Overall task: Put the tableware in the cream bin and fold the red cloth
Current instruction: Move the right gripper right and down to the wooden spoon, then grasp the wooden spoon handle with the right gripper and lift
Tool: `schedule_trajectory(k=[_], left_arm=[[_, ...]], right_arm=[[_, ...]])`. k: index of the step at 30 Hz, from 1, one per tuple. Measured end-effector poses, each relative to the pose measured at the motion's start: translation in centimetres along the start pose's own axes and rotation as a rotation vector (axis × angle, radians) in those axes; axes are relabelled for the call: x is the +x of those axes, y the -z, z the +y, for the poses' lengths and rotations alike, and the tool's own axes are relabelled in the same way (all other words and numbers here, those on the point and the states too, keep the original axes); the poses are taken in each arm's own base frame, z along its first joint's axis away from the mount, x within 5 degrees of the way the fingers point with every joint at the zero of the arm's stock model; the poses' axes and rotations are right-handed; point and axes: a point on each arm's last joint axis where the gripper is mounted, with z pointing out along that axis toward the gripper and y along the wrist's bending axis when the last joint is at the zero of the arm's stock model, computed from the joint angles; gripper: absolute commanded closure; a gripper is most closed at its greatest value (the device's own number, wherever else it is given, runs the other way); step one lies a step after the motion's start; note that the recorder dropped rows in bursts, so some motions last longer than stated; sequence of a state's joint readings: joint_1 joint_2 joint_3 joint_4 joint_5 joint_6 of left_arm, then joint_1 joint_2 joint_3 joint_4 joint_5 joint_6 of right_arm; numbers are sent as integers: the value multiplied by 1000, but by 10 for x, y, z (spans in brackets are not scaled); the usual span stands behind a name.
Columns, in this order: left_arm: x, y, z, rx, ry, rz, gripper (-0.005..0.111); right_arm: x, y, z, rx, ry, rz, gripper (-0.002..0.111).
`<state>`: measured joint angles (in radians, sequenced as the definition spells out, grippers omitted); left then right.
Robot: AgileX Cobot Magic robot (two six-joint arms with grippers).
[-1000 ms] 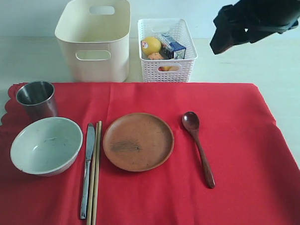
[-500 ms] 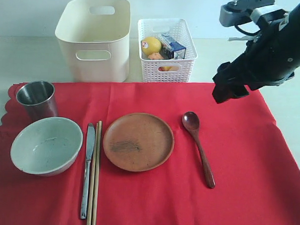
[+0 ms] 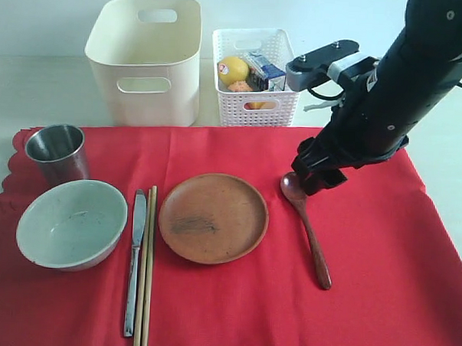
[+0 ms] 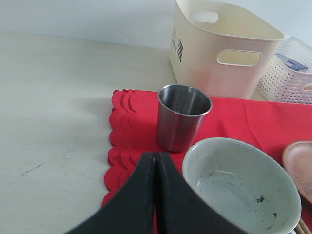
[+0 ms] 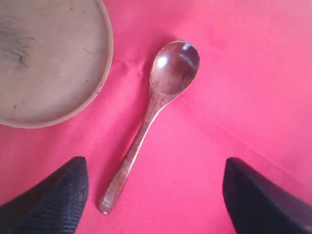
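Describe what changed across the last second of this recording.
The right end effector swung down from the upper right toward the centre and now hangs open over the spoon, holding nothing. Nothing was grasped or released. The bowl, cup, plate, knife, chopsticks and spoon lie unmoved on the red cloth; the cream bin stands as before.
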<state>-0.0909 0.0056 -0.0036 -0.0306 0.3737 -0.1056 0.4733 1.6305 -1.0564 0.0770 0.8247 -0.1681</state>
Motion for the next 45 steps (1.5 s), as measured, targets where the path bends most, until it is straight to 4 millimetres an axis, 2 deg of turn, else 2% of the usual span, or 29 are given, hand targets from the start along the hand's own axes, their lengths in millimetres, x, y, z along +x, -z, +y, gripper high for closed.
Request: schedule_trajectory(k=[16, 24, 30, 42, 45], left_arm=[[0, 0, 0, 0, 0, 0, 107], [0, 0, 0, 0, 0, 0, 107], [0, 0, 0, 0, 0, 0, 107], [0, 0, 0, 0, 0, 0, 107], [0, 0, 0, 0, 0, 0, 107]], right_arm=[[-2, -31, -2, -6, -45, 67, 38], [-5, -52, 20, -10, 13, 90, 38], [-3, -73, 21, -4, 1, 138, 39], [0, -99, 19, 12, -15, 187, 50], [1, -102, 19, 12, -17, 195, 58]])
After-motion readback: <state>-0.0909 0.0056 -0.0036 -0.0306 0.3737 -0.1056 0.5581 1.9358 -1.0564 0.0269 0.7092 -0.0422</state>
